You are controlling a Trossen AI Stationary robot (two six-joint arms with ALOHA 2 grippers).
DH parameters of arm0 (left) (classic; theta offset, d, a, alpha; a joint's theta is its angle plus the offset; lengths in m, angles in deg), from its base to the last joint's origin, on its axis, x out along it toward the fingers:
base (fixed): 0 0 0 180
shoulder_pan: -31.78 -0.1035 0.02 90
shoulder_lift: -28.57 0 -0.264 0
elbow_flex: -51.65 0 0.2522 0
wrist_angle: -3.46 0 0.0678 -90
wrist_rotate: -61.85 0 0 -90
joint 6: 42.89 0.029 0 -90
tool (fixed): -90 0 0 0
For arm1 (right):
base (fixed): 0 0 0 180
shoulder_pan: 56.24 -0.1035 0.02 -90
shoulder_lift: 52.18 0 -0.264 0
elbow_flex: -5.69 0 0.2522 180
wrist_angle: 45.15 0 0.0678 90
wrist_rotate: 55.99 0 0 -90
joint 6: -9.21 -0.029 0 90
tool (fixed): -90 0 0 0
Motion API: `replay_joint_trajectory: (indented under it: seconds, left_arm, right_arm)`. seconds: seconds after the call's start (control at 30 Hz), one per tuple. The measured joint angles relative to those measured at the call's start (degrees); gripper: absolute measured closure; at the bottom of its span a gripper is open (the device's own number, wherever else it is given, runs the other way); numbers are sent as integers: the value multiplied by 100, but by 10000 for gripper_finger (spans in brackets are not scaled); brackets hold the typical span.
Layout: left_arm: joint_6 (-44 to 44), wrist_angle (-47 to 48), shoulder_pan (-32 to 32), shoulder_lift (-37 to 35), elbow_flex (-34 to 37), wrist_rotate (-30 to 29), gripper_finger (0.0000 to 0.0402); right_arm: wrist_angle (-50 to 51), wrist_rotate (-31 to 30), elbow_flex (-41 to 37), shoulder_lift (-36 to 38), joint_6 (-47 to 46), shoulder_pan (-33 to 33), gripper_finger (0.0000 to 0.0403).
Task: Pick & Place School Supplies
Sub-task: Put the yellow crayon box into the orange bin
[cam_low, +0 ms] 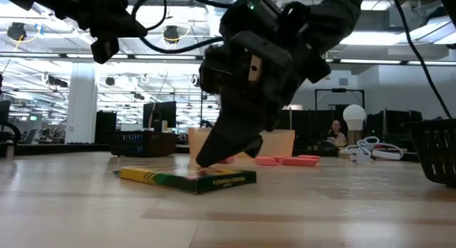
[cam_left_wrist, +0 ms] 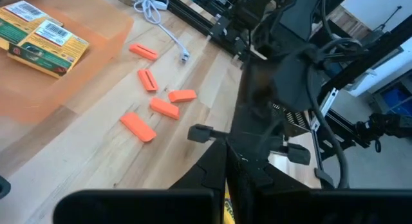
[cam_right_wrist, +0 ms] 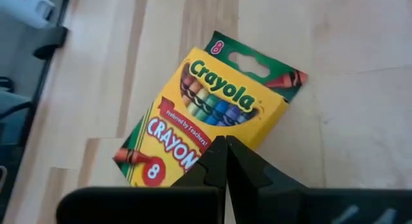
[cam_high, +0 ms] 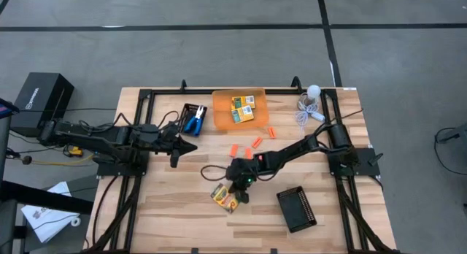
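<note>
A yellow-and-green crayon box [cam_high: 225, 198] lies flat on the wooden table near its middle front, label up [cam_right_wrist: 212, 121]. My right gripper [cam_right_wrist: 225, 147] is shut and slants down over the box's top face [cam_low: 189, 179]. More crayon boxes [cam_high: 243, 108] lie in an orange tray [cam_high: 219, 101] at the far edge. Several short orange sticks [cam_high: 246, 148] lie loose on the table between the tray and my right arm. Blue-handled pliers [cam_high: 193, 122] lie left of the tray. My left gripper [cam_high: 191, 146] hangs shut above the table's left part and holds nothing. My right gripper has its shut fingertips [cam_low: 201, 161] right at the crayon box's top face [cam_right_wrist: 222, 130], near the middle of the label, slanting down from the table's right. Whether they touch the box I cannot tell. The box lies flat on the table.
A black ridged tray [cam_high: 295, 209] stands at the front right, close to my right arm. A white cable with a round bulb [cam_high: 312, 93] lies at the far right corner. A black frame [cam_high: 139, 101] runs along the table's left, far and right edges.
</note>
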State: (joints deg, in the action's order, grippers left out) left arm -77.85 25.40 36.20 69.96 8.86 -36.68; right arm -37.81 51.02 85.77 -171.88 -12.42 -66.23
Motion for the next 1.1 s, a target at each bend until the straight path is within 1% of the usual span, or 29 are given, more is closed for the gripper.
replay_joint_trajectory:
  seconds: [0.07,0.17,0.3,0.37,0.5,0.6,0.73,1.1]
  left_arm:
    - [-2,1,0,0,0,-1,401]
    - [-22,1,0,0,0,-2,401]
    - [-26,2,0,0,0,-2,401]
    - [-28,0,0,0,0,-2,401]
    - [-47,4,0,0,0,3,401]
    - [-108,61,0,0,-2,28,401]
    - [-148,109,4,0,-2,145,401]
    - [-197,257,4,0,-2,262,401]
  right_arm:
    - [-228,280,-6,-64,-157,60,403]
    - [-406,405,-15,-84,-240,150,403]
    - [75,532,49,-78,-119,191,403]
    - [128,665,41,-141,-58,185,403]
    - [67,606,-93,-198,-43,171,403]
    - [18,795,-87,-279,-26,260,403]
    - [-133,890,-76,-436,166,424,403]
    - [129,1106,-52,-469,1017,1013,403]
